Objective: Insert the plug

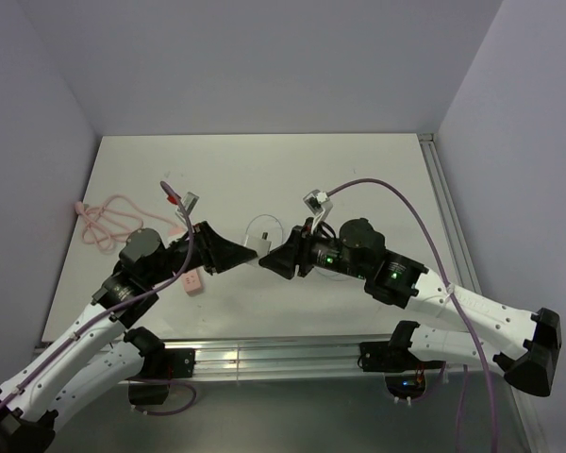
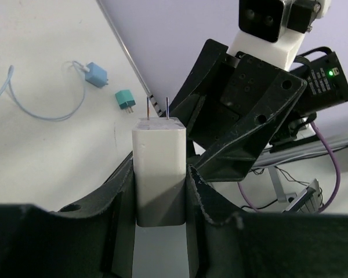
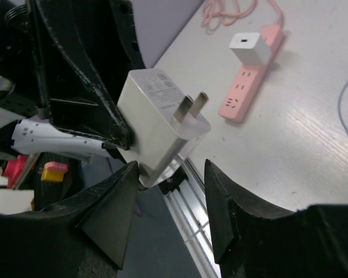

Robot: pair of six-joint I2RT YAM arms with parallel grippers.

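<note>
My left gripper (image 2: 160, 179) (image 1: 248, 255) is shut on a white charger block (image 2: 159, 168) with two metal prongs pointing away from it, held above the table. My right gripper (image 3: 171, 168) (image 1: 283, 260) is open and faces it; its fingers straddle the block's lower corner (image 3: 162, 127), the left fingertip at the block's edge. The plug (image 2: 96, 74), a small pale-blue head ending a thin pale looping wire (image 2: 40, 110), lies on the table apart from both grippers. The pink socket strip (image 3: 243, 92) (image 1: 193, 281) lies flat below the left arm.
A second white adapter (image 3: 249, 47) sits in the pink strip's far end. The pink cord (image 1: 108, 222) is coiled at the table's left. A small teal plug (image 2: 125, 99) lies beside the blue head. The table's metal front rail (image 1: 283, 357) runs below both grippers.
</note>
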